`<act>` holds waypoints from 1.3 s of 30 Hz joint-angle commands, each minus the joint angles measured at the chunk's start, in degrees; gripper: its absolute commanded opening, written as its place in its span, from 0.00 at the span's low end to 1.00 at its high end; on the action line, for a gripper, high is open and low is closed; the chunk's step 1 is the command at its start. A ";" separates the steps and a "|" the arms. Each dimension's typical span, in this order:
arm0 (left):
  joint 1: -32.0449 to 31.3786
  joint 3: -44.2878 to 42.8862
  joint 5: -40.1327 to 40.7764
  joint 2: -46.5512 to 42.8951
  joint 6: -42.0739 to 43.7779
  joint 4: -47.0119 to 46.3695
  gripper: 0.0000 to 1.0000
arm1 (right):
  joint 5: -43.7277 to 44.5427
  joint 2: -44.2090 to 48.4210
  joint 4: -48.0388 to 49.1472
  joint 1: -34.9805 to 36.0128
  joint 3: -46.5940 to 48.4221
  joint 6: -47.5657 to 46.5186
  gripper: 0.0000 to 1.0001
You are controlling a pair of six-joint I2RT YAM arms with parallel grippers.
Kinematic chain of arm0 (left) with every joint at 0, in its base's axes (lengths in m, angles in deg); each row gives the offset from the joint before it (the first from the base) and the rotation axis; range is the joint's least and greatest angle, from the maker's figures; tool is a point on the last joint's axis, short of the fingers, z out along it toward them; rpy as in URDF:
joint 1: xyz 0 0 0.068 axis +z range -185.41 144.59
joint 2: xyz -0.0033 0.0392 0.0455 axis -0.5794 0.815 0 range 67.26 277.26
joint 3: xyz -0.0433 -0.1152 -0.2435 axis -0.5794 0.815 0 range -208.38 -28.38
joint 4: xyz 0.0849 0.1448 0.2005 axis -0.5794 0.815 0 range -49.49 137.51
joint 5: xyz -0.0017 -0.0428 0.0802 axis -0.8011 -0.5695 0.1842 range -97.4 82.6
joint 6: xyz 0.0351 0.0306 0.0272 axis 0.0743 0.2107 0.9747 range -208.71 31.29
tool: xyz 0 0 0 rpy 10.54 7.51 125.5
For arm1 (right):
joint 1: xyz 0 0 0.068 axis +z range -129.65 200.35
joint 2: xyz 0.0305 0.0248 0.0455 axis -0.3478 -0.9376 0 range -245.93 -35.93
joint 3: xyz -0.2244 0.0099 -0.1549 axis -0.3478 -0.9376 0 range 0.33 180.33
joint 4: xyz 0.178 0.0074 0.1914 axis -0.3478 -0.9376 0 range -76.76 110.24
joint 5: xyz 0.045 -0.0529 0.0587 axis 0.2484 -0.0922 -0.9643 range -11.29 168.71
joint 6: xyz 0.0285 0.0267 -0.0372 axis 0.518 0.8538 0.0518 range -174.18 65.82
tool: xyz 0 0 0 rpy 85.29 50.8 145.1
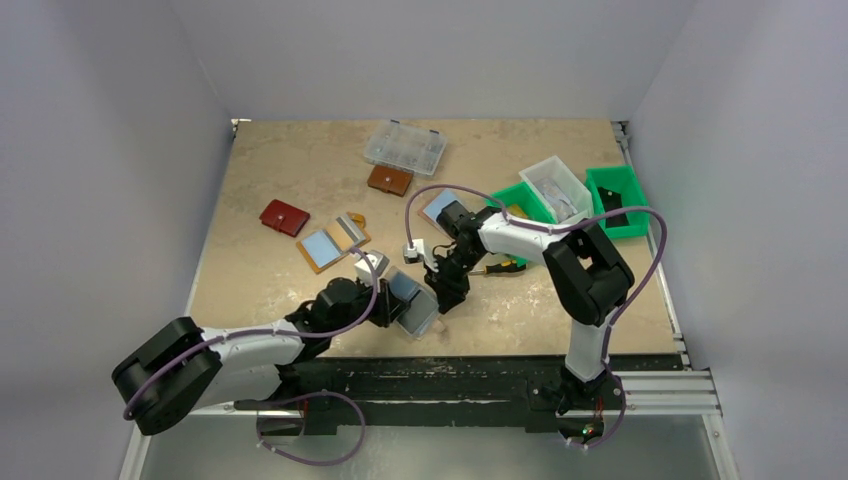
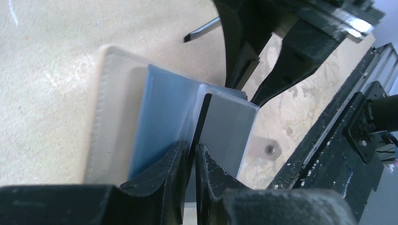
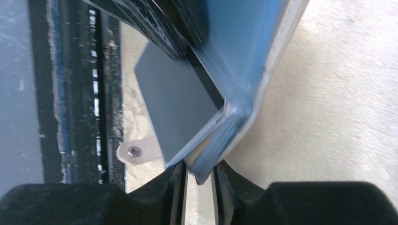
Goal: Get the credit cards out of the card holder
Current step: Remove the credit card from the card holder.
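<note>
At lower middle of the top view, the card holder [image 1: 415, 305] stands open on the bench [image 1: 300, 170]. The left end effector [image 2: 192, 149] pinches a thin dark card [image 2: 202, 117], seemingly to draw it out. The right end effector [image 3: 199, 169] straddles the holder's outer edge, probably bracing it, but I cannot tell whether it clamps.

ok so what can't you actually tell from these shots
- Left wrist: thin dark sheet pinched in the left fingers is edge-on; card or pocket leaf, unclear.
- Right wrist: card holder is blurred and cut off; whether the right fingers touch its corner is unclear.
- Top view: cards left inside are too small to count, fingers crowding over them.
</note>
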 commanded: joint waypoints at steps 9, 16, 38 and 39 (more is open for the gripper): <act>6.22 3.91 -3.21 8.42 -5.37 -6.01 0.16 | 10.89 7.57 8.67 -1.75 -1.59 3.76 0.50; 7.68 4.44 -7.34 5.48 -8.65 -7.33 0.21 | 4.11 17.81 9.84 -1.00 -5.94 -8.02 0.46; 9.64 2.93 -11.00 6.65 -12.46 -10.76 0.35 | 23.81 18.54 31.20 17.60 -18.14 -13.87 0.16; 9.66 2.92 -11.36 7.30 -12.60 -11.55 0.35 | 24.56 18.44 32.12 17.92 -18.63 -13.98 0.17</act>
